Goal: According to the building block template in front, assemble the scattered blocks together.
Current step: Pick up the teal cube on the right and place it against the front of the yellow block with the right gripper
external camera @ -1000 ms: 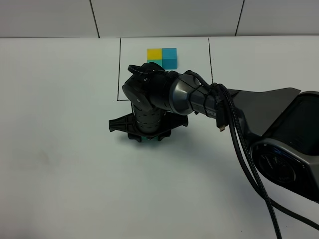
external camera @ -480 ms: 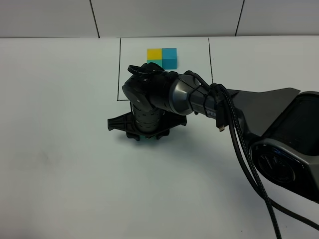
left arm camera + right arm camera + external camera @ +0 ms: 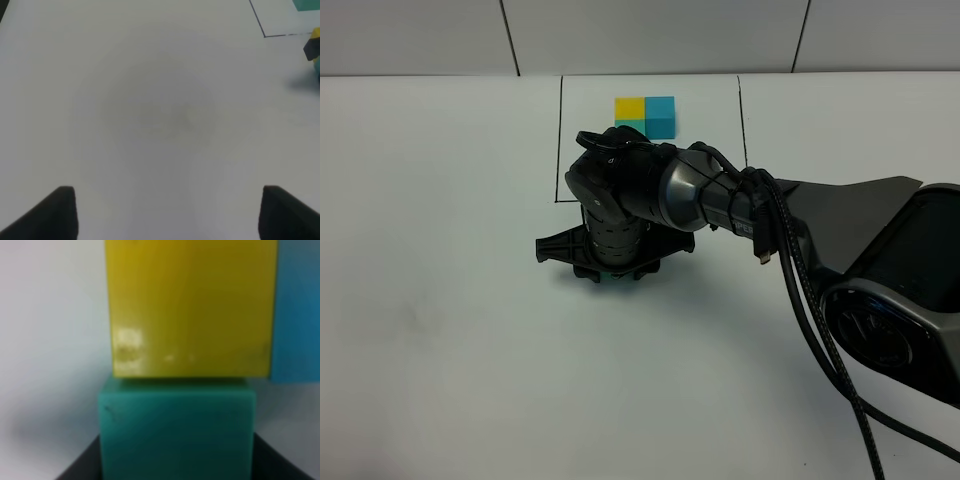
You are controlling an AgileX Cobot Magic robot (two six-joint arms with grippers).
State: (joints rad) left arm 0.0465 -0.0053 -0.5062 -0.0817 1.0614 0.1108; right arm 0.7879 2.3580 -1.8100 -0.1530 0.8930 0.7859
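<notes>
The building block template (image 3: 646, 110) lies inside a thin black-lined rectangle at the back: yellow, blue, and a teal-green cube partly hidden by my right arm. My right gripper (image 3: 610, 272) points straight down just in front of that rectangle and hides the scattered blocks from above. In the right wrist view its fingers (image 3: 82, 462) flank the teal-green cube (image 3: 177, 430), which touches the yellow cube (image 3: 190, 305); the blue cube (image 3: 297, 310) sits beside the yellow one. My left gripper (image 3: 170, 215) is open and empty over bare table.
The white table (image 3: 440, 330) carries the black rectangle lines (image 3: 557, 140). My right arm and its cables (image 3: 790, 260) stretch across the right half. The left wrist view shows the rectangle's corner (image 3: 264, 36) and a sliver of yellow cube (image 3: 316, 34).
The right gripper has shifted very slightly over the blocks. Nothing else has visibly moved.
</notes>
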